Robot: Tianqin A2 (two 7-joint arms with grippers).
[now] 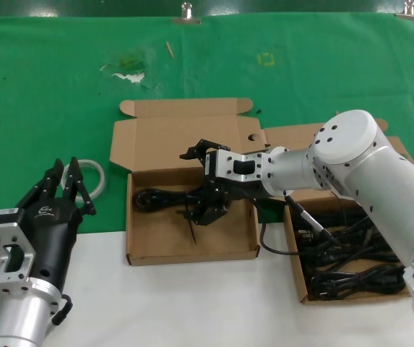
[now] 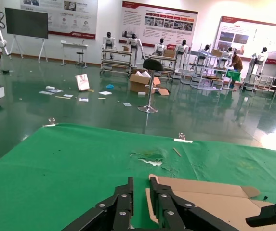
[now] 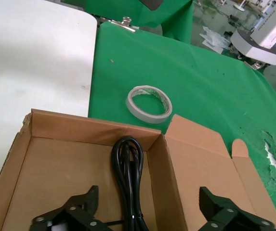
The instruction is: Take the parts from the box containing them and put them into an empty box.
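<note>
Head cam looks down and fwd over the worktop [image 1: 192,303], mid-range, both cartons in shot. Left wrist cam sits low behind the left hand [image 2: 140,211], facing across the green cloth [image 2: 70,168] into the hall. Right wrist cam looks close down into the left carton [image 3: 75,168], shared w/ head view.

Robotics lab hall, humanoid robots [image 2: 135,42] on racks, wall posters [image 2: 159,24], glossy green floor [image 2: 80,113]

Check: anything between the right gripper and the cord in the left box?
Nothing visible. The right gripper hangs open directly over the cord, which lies alone on the left box floor, jaws either side of it. The left gripper is parked off to the left.
</note>
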